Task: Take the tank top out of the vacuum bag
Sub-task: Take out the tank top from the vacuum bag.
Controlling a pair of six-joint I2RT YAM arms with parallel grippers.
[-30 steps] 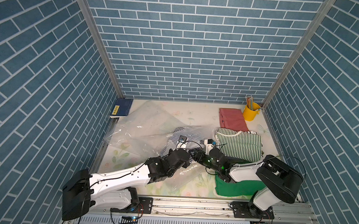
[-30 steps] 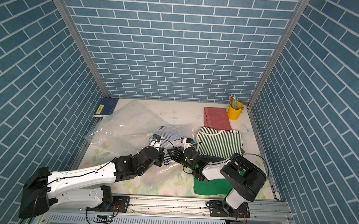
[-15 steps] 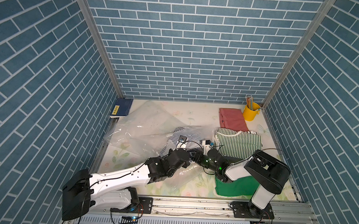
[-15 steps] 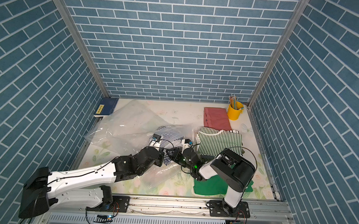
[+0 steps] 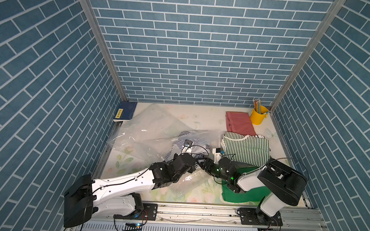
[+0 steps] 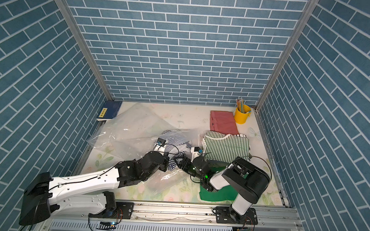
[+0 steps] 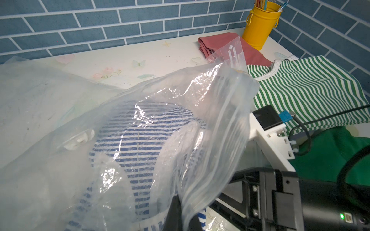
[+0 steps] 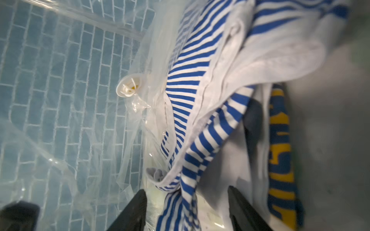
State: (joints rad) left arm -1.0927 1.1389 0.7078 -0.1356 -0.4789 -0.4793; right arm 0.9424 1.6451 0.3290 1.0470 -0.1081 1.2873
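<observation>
Tank top (image 8: 190,84) blue-white striped, crumpled; left fingers (image 7: 172,215) pinch vacuum bag (image 7: 200,120), right fingers (image 8: 132,211) apart

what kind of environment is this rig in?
Probably a staged lab cell, not a home: brick-print wall panels in aluminium framing, arms bolted to a rail, folded green-striped top as prop.

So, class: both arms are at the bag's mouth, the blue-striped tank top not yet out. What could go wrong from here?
1. The right fingers stand open astride a fold of the tank top, with film of the vacuum bag close by; closing could pinch film too.
2. The left fingers pinch only a thin edge of the bag; a hard pull might slip it free.
</observation>
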